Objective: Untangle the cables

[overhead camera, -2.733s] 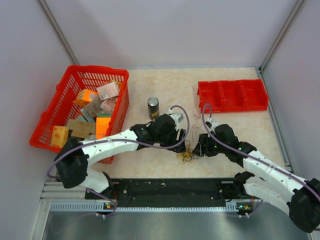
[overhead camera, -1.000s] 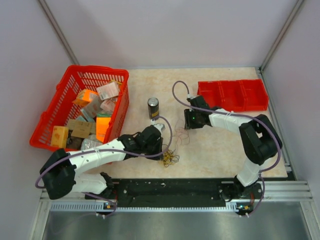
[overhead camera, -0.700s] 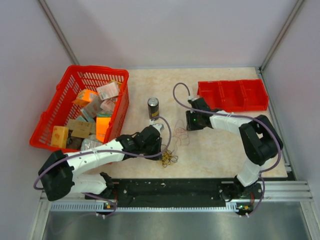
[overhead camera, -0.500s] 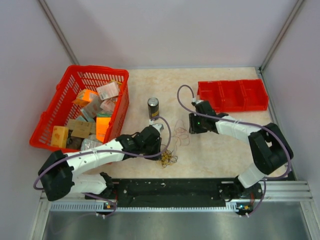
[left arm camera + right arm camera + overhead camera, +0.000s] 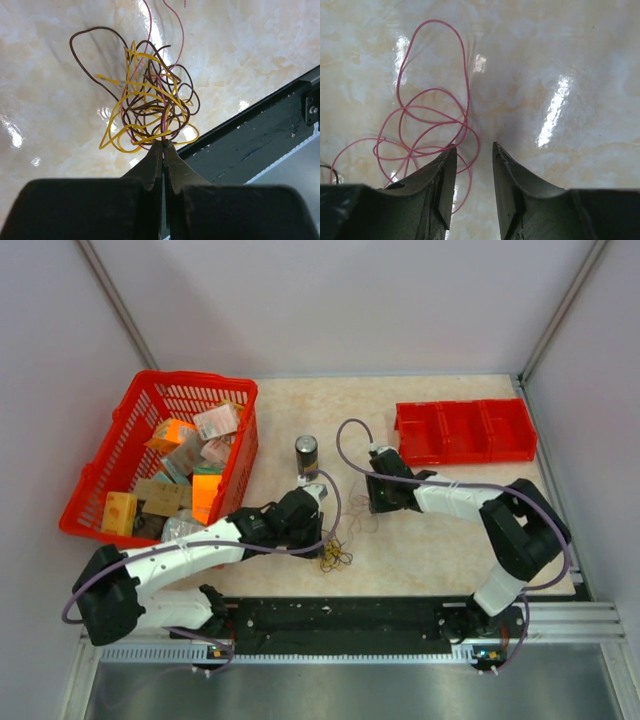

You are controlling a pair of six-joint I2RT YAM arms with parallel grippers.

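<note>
Left end effector (image 5: pixel 163 144) is pinching shut on the near edge of the tangle (image 5: pixel 150 107), holding it above the worktop (image 5: pixel 560 50) close to the front rail (image 5: pixel 260 130). The left arm is reaching low from its base at the left, and its wrist is pointing toward the middle of the front edge.

Judged from this layout, the task is partly done. The yellow strand (image 5: pixel 111 80) and the dark strand (image 5: pixel 95 30) are looping through each other in one knot and are not yet separated. One pink wire (image 5: pixel 440 21) is lying mostly clear of the knot in loose coils to its right, though the left wrist view is showing a pink length running into the tangle, so it is likely not yet free.

The right end effector (image 5: pixel 472 152) is hovering released, jaws parted and grasping nothing, just beside the pink coils, with its left finger overlapping their edge. The right arm is folding back on itself, with its elbow out to the right and its forearm reaching left toward the centre.
</note>
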